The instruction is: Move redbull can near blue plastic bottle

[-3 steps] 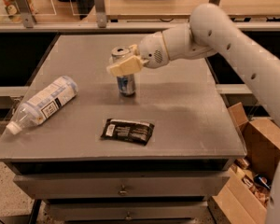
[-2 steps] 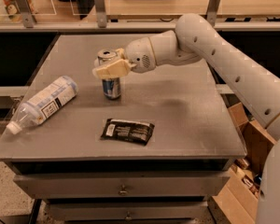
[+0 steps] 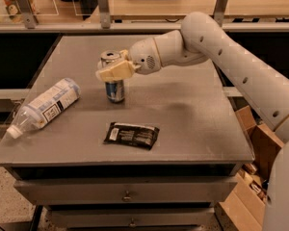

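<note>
The redbull can [image 3: 114,88] stands upright on the grey table [image 3: 183,109], left of the table's middle. My gripper [image 3: 111,72] reaches in from the right and is shut on the can's upper half, its cream fingers [image 3: 116,70] wrapped around it just below the silver top. The blue plastic bottle [image 3: 45,105] lies on its side near the table's left edge, its white cap pointing to the front left. It is about a hand's width left of the can.
A flat black packet [image 3: 131,134] lies in front of the can near the table's front edge. Drawers sit below the tabletop. Cardboard boxes [image 3: 255,153] stand on the floor to the right. A counter with posts runs behind the table.
My gripper has carried the can leftward across the table, towards the bottle. The bottle and the black packet have not moved.
</note>
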`<action>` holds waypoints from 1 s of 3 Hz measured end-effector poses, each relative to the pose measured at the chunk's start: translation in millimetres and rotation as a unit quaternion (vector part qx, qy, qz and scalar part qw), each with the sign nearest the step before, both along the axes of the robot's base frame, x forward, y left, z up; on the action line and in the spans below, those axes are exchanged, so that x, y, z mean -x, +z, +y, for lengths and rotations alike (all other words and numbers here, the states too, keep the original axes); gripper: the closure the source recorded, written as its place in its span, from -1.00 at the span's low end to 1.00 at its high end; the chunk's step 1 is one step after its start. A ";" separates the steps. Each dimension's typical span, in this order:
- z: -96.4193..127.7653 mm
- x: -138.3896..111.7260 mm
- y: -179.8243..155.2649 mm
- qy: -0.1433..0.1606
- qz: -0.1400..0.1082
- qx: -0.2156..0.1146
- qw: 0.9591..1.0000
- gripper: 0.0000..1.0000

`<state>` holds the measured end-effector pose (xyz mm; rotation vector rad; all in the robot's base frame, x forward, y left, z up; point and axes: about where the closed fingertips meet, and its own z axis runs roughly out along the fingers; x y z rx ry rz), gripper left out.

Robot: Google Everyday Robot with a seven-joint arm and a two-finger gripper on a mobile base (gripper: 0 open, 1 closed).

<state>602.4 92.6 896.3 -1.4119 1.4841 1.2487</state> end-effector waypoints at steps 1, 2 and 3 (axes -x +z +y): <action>19.8 13.9 12.5 0.034 -0.027 -0.036 0.998 1.00; 40.0 34.4 34.5 0.084 -0.072 -0.086 0.990 1.00; 43.1 36.9 36.4 0.089 -0.081 -0.090 0.989 1.00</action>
